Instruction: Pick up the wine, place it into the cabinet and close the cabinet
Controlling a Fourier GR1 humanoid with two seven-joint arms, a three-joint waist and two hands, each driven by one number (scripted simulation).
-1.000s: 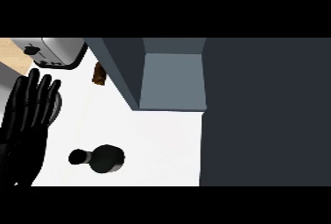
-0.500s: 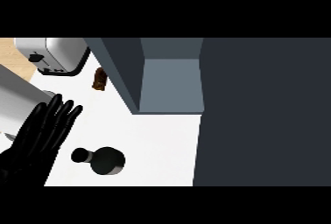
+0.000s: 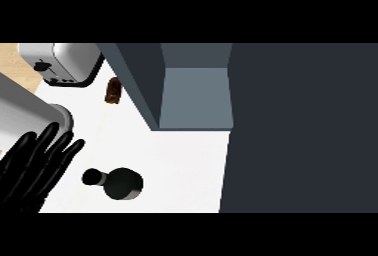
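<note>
Dark glass wine bottle [image 3: 118,182] stands on the white counter [image 3: 177,160], untouched, with the left hand [image 3: 33,167] open just beside it.

Seen from above, the bottle shows a narrow cap and a wide round shoulder; it is probably heavy, stiff, smooth and breakable, so the broad body below the shoulder looks the safer hold, not the thin neck. The black left hand lies left of the bottle, fingers straight and spread, pointing up-right, holding nothing. The grey open cabinet [image 3: 193,97] sits beyond the bottle, to its upper right. The right hand is out of view.
</note>
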